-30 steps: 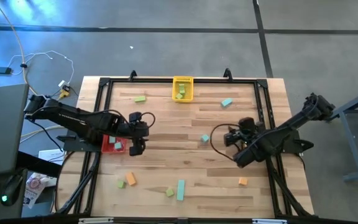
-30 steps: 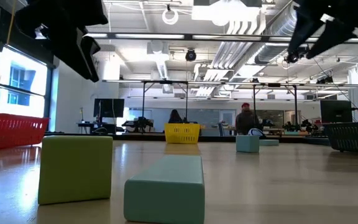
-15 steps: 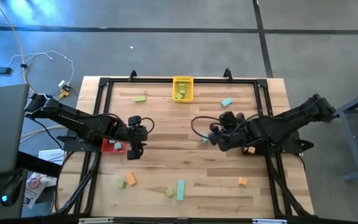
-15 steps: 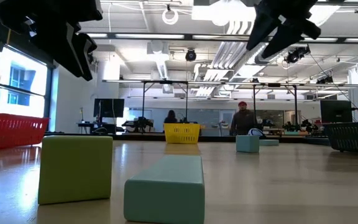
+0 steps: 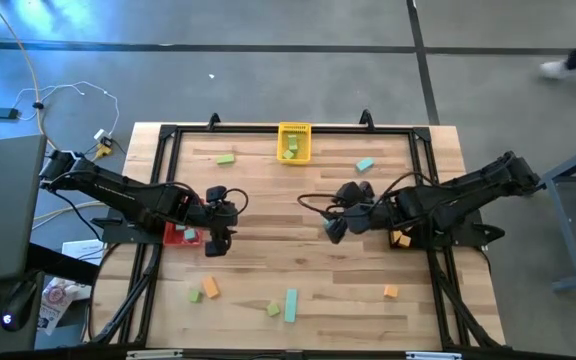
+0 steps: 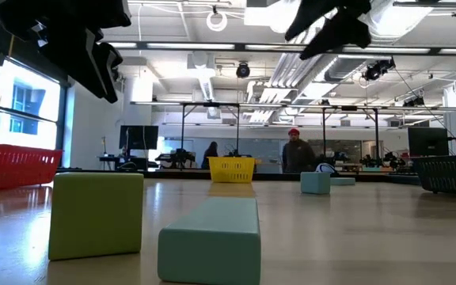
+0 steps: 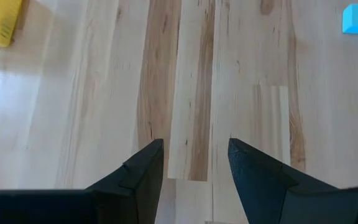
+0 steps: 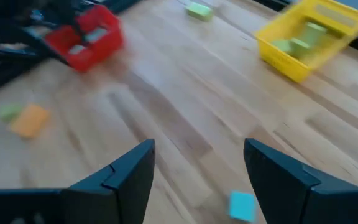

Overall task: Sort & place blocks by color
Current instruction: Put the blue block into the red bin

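Small blocks lie scattered on the wooden table: a light green one (image 5: 226,158), a teal one (image 5: 365,165), an orange and a green one (image 5: 209,288), a teal bar (image 5: 291,305) beside a green cube (image 5: 273,310), and an orange one (image 5: 391,291). My right gripper (image 5: 332,230) (image 8: 197,143) hangs open above the table's middle, over a teal cube (image 8: 242,205) that shows low between its fingers. My left gripper (image 5: 217,245) (image 7: 194,142) is open over bare wood beside the red bin (image 5: 181,233).
The yellow bin (image 5: 294,142) at the far edge holds green blocks. The red bin holds teal pieces. A black bin (image 6: 450,172) sits under the right arm, with an orange block (image 5: 400,240) showing there. A black frame (image 5: 168,135) rims the table. A person (image 6: 294,152) walks in the room behind.
My right arm has swung from near the table's right edge toward its middle and now stands over the teal cube, fingers still open. My left gripper has stayed about where it was. The person behind the table has walked leftward.
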